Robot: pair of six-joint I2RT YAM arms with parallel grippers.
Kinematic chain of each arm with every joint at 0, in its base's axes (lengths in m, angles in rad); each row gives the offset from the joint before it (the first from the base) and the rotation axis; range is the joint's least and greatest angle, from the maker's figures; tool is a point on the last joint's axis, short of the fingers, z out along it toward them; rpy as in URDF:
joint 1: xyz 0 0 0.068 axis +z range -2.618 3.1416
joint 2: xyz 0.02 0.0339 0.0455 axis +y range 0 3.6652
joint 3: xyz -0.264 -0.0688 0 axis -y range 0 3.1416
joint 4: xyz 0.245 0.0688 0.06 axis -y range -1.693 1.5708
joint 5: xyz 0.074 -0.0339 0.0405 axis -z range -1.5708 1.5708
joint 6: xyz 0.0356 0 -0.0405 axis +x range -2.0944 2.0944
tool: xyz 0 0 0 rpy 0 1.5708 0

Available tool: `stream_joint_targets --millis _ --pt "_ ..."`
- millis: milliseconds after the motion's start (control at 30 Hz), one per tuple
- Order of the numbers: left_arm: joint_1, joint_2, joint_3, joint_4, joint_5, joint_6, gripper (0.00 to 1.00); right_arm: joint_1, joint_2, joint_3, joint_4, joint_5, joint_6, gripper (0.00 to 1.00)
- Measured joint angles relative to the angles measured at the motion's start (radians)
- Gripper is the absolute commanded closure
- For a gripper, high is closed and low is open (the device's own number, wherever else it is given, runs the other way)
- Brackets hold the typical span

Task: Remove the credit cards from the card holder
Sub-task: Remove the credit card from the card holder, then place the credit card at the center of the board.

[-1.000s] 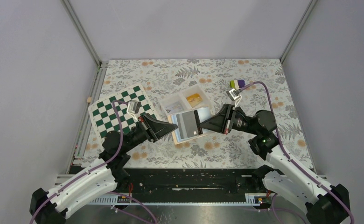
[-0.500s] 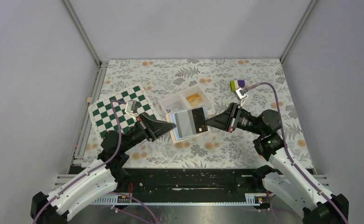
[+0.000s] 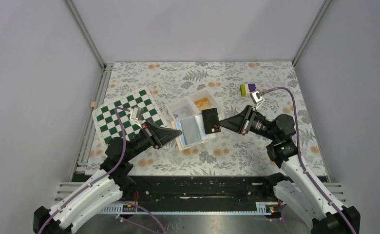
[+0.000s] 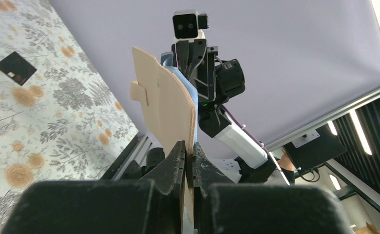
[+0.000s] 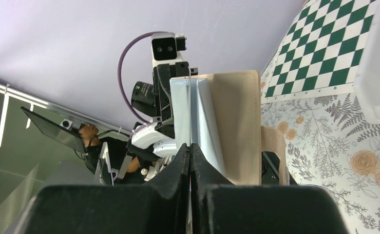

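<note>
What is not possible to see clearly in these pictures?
What is inside the holder: top view too small; both wrist views show it edge-on.
Orange item: top view, too small to identify.

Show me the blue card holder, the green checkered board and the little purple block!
card holder [image 3: 193, 131], top view, on its pale blue inner panel.
checkered board [image 3: 105, 119], top view, on a bare square left of the arm.
purple block [image 3: 251, 87], top view, on its purple end.
</note>
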Motion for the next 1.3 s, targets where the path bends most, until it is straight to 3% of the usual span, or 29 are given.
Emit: stream_joint_targets --millis 333,633,867,1067,1300 --pt "0.019 -0.055 -0.019 -0.156 -0.019 0.074 1.00 -0.070 0.036 -0.060 0.047 0.026 0.047 1.00" --pt "0.019 -0.099 -0.018 -0.314 -0.051 0.156 1.00 -0.161 -0.007 -0.069 -0.018 0.134 0.032 1.00" --pt "0.020 -0.134 -0.007 -0.396 -0.053 0.211 1.00 -0.211 -0.015 -0.084 -0.137 0.291 -0.052 1.00" --pt "0.020 -0.158 0.032 -0.452 -0.052 0.251 1.00 -0.252 -0.013 -0.191 -0.188 0.489 -0.089 1.00" --pt "0.020 -0.194 0.033 -0.480 -0.052 0.263 1.00 -0.301 0.124 -0.237 -0.166 0.631 -0.097 1.00"
